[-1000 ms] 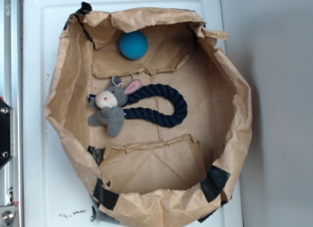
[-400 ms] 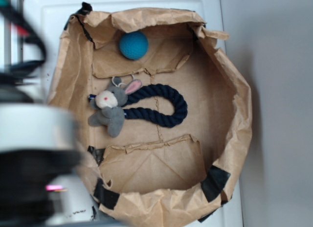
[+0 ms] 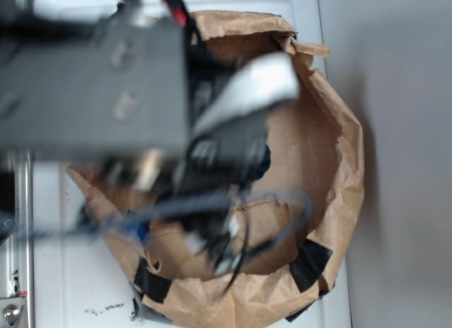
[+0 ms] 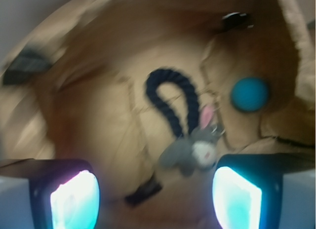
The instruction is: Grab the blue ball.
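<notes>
Where a moment ago only a blur sat at the left edge, the blurred grey robot arm [image 3: 106, 80] now covers most of the crumpled brown paper bag [image 3: 339, 165]. In the wrist view the hand [image 4: 155, 197] hangs spread above the grey plush bunny [image 4: 190, 150] and dark navy rope loop [image 4: 170, 95]. The small round teal-blue ball [image 4: 250, 94] lies beside the bunny's ears, untouched.
</notes>
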### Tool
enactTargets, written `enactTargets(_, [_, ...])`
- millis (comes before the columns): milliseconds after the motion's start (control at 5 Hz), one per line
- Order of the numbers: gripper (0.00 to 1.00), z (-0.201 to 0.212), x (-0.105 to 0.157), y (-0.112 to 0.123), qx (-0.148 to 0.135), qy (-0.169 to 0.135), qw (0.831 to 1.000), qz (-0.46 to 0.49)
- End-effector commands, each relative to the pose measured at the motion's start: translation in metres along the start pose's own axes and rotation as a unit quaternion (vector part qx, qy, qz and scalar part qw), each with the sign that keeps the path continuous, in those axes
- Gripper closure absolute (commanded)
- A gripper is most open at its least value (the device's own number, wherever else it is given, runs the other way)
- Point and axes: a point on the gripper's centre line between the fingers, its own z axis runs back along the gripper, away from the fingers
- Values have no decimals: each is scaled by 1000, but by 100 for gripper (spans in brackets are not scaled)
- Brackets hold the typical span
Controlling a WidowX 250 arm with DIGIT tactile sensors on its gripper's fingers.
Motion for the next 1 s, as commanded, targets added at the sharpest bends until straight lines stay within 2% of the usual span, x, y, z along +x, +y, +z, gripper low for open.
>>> enactTargets(0, [0,-11,15,48,-6,-18,996,82])
enactTargets(600, [0,-11,15,48,-6,-18,996,82])
enactTargets(800, [0,-26,37,40,-1,-40,986,162])
